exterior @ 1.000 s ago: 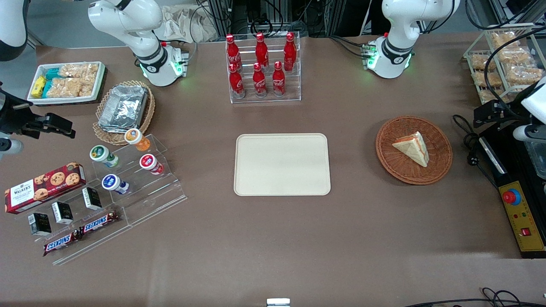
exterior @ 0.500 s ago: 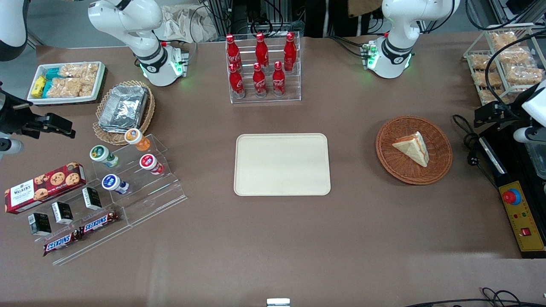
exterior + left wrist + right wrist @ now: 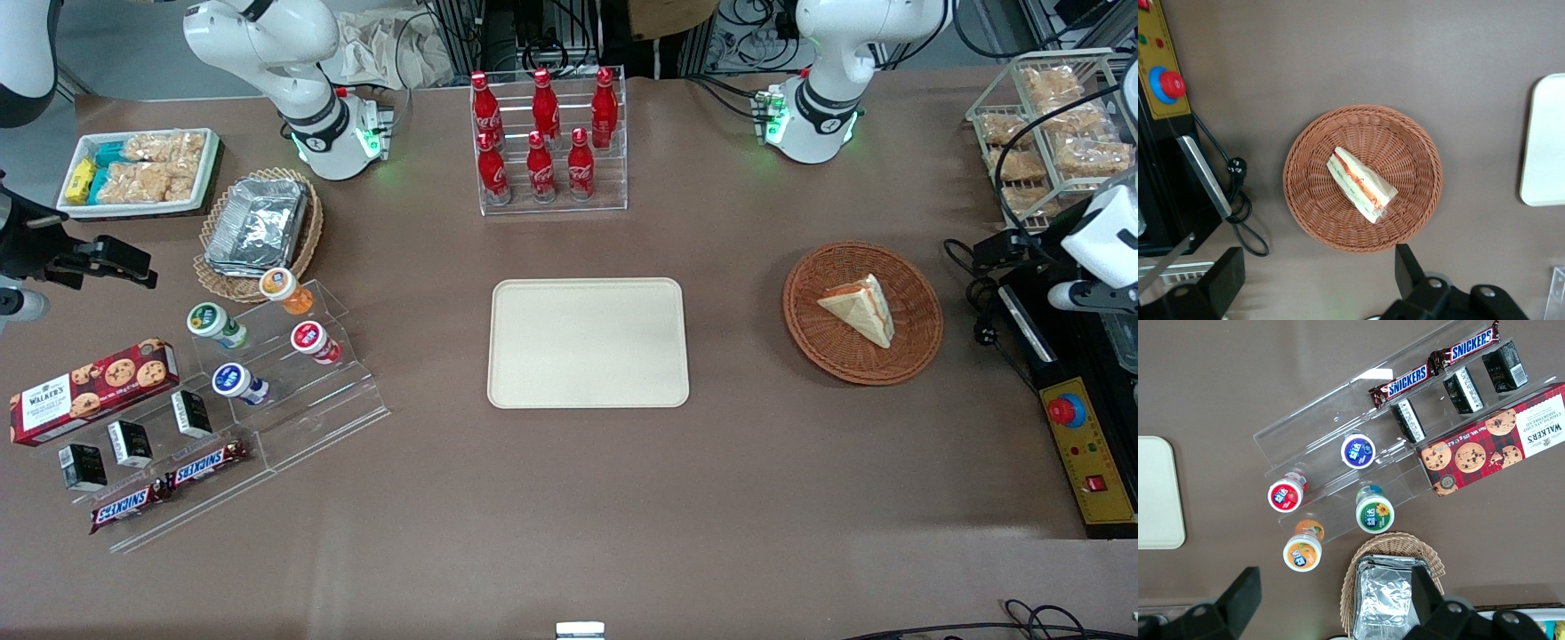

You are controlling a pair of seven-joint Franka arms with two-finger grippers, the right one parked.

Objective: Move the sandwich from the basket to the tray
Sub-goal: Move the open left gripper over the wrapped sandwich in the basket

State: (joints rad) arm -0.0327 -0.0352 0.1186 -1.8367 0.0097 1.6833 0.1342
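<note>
My left arm reached in from the working arm's end of the bench, its white wrist held high above the bench's edge. My pincer hung there with nothing between its jaws, which stood spread wide apart. Its two dark fingers pointed down toward the bench and touched nothing.

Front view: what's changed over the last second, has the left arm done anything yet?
The left arm's gripper, open and holding nothing, has crept closer to the basket from the working arm's end of the table. The sandwich stays in the basket; the tray is unmoved.
</note>
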